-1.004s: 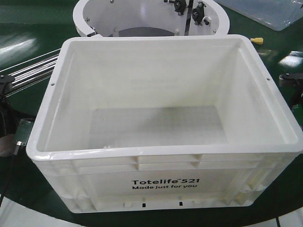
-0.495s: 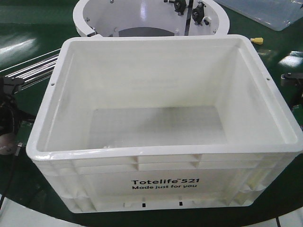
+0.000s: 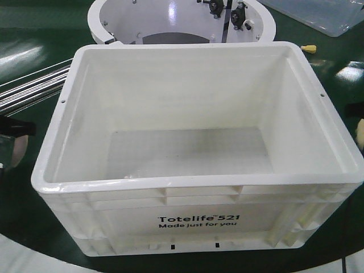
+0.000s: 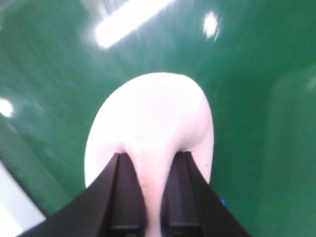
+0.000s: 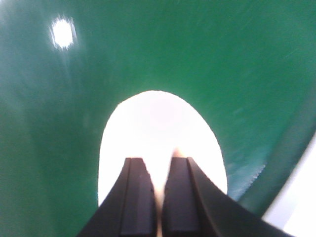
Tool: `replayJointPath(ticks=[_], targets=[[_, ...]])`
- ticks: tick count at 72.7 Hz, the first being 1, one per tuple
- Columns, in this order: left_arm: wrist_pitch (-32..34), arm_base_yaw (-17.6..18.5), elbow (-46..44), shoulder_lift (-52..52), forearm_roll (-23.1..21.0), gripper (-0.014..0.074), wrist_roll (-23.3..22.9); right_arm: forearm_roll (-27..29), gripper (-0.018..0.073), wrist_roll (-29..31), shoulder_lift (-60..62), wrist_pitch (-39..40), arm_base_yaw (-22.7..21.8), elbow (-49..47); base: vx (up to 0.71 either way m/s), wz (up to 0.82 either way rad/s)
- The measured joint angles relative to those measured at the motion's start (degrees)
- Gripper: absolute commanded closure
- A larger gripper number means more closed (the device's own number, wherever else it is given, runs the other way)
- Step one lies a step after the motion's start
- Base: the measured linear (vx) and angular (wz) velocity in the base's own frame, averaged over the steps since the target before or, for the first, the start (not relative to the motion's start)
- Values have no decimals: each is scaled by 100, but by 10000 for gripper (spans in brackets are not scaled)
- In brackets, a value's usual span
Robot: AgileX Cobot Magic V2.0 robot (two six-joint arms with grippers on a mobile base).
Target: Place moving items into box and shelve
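Observation:
The white Totelife box (image 3: 57,131) stands open and empty in the middle of the green surface. My left gripper (image 4: 153,155) is shut on a soft pale pink item (image 4: 153,108), pinching a fold of it above the green surface. In the front view this gripper (image 3: 14,128) is at the left edge beside the box, with the item (image 3: 12,149) hanging below it. My right gripper (image 5: 157,160) is shut on a pale white item (image 5: 158,123). In the front view it (image 3: 354,109) sits at the right edge, with the item (image 3: 360,133) under it.
A white ring-shaped fixture (image 3: 102,23) stands behind the box. A clear plastic container (image 3: 318,14) lies at the back right, with a small yellow object (image 3: 307,48) near it. Metal rods (image 3: 34,85) run along the left side.
Both arms have moved up. The left gripper now shows a pale item under it, and the right one a pale yellowish item. The box has not moved.

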State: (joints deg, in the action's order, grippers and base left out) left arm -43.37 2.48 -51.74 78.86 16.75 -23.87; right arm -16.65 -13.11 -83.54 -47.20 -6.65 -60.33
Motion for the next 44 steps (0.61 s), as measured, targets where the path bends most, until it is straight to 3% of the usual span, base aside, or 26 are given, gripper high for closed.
replayJointPath(ticks=[16,23,34,44], targets=[[152,0,-84,-1286,-8,599,0,-20,565,5,1142,369,0,30,0,0],[281,0,-400,-1706,-206,599,7,45,565,36,1673,681,0,30,0,0],[441,189,-1228,-1977,-1070,599,554,527,564,371,2351,1114,129,12,0,0],[482,587,-1896,-1855,-2156,599,1400,1021,564,1080,2545,1193,974,-287,0,0]])
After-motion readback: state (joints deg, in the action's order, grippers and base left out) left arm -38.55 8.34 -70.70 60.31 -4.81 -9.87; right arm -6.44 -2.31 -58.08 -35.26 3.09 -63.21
